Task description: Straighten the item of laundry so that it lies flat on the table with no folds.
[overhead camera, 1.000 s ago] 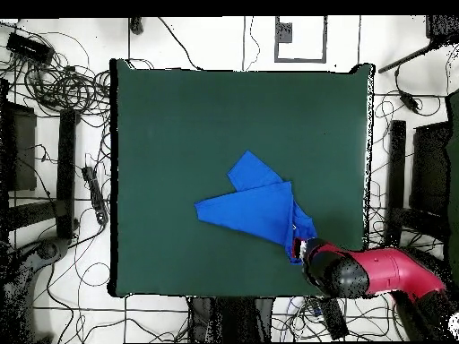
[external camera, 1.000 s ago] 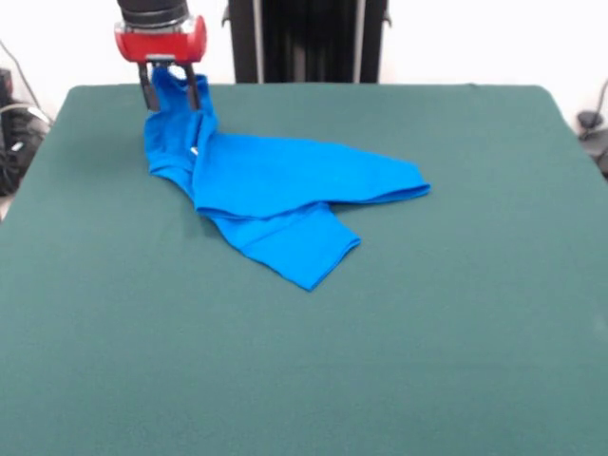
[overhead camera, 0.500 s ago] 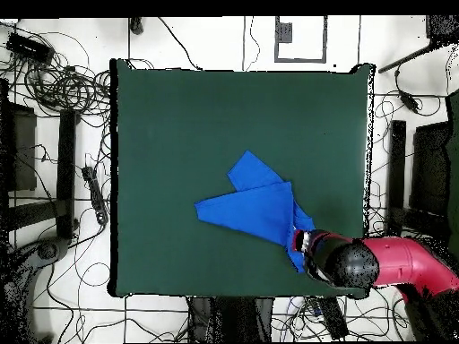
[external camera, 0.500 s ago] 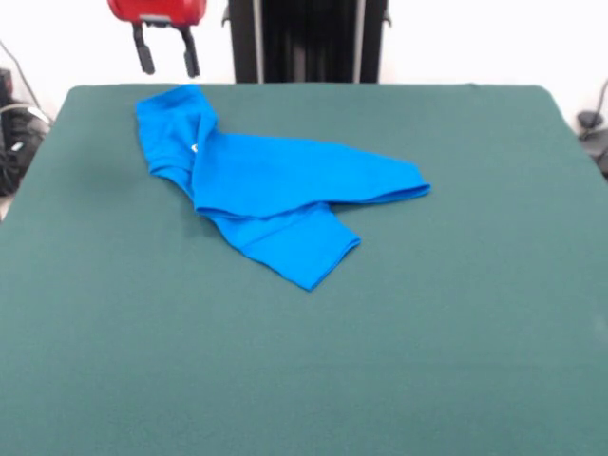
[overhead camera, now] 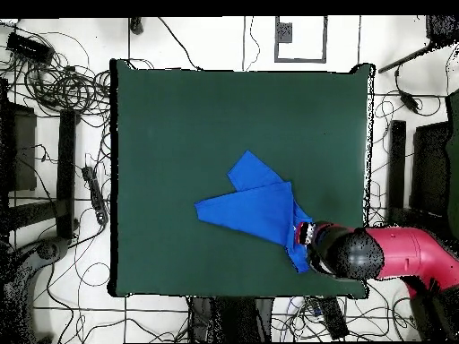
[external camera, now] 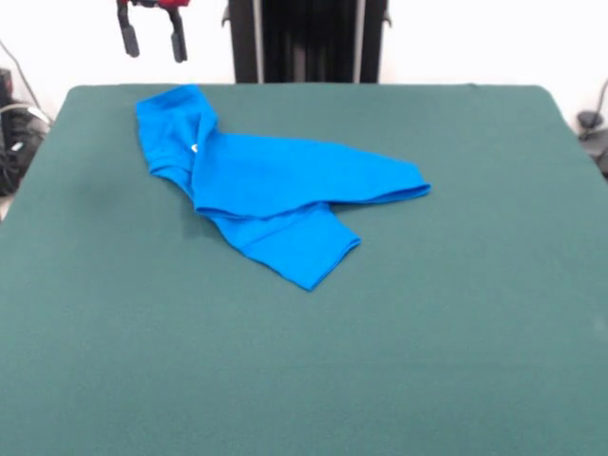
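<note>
Blue cloth: the item of laundry (external camera: 269,190) lies crumpled and folded on the table (external camera: 399,332), not flat; print and lettering not visible in either view.
Shirt location: front view puts it left of centre toward the far side, one end bunched up close to the far-left corner; overhead view (overhead camera: 255,210) puts it right of centre toward the bottom edge.
Shirt shape: several layers overlap; a long flap runs out to the right in front view, a second flap points toward the camera; a small white speck shows near the bunched end.
Gripper, front view: gripper (external camera: 151,36) hangs at the top edge above the far-left corner, fingers (external camera: 124,38) spread apart, nothing between them, clear of the cloth.
Gripper, overhead view: only the red and black arm (overhead camera: 385,254) shows, its dark head covering the shirt's lower-right end; fingers hidden here.
Front only: height gap between fingertips and shirt.
Overhead only: whole table outline (overhead camera: 161,116), cables on the floor (overhead camera: 54,81) around it.
Open room: wide bare green felt near the camera and on the right in front view; shirt's bunched end sits close to the table edge.
</note>
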### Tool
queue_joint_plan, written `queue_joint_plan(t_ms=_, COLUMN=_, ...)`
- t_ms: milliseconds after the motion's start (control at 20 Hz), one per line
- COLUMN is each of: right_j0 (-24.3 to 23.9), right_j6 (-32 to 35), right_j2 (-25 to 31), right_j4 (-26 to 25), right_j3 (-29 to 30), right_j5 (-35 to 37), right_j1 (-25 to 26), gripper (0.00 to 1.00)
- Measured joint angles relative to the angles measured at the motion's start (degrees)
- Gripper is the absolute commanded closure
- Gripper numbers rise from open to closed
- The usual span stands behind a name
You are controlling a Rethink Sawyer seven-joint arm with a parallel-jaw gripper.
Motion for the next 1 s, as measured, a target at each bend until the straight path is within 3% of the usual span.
queue_joint_plan(t_ms=350, right_j0=3.32, right_j6=0.00, right_j2=-0.07, right_j4=-1.46, right_j3=-3.20, right_j5=0.01, right_j1=2.21, gripper=0.00)
queue_joint_plan(t_ms=1000, right_j0=10.10, right_j6=0.00, right_j2=-1.53, right_j4=-5.18, right_j3=-9.96, right_j5=-0.42, right_j1=11.21, gripper=0.00)
